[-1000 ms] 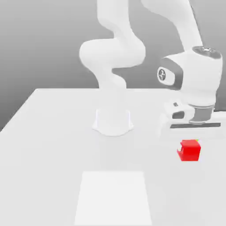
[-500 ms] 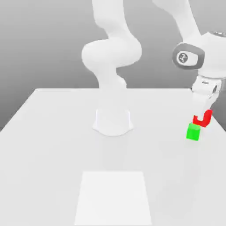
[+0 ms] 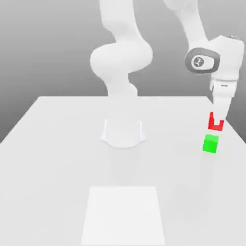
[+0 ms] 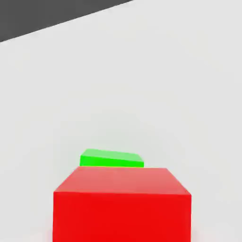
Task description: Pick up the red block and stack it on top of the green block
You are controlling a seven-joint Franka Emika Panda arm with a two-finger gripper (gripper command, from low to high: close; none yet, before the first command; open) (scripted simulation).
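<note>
The red block [image 3: 215, 128] hangs in the air near the exterior view's right, with my gripper [image 3: 216, 122] shut on it from above. A white finger covers the middle of the block's face. The green block [image 3: 211, 143] sits on the white table [image 3: 57, 158] just below the red one, a small gap between them, and lies slightly toward the exterior view's left. In the hand view the red block [image 4: 122, 204] is large and close, and the green block [image 4: 112, 158] peeks out just beyond its top edge.
The arm's round white base [image 3: 123, 132] stands at the middle back of the table. A paler rectangle [image 3: 124, 215] marks the table's front. The green block lies close to the table's edge on the exterior view's right.
The red block was already held in the air and is still being carried. In the last half second it rose a little and came more squarely over the green block.
</note>
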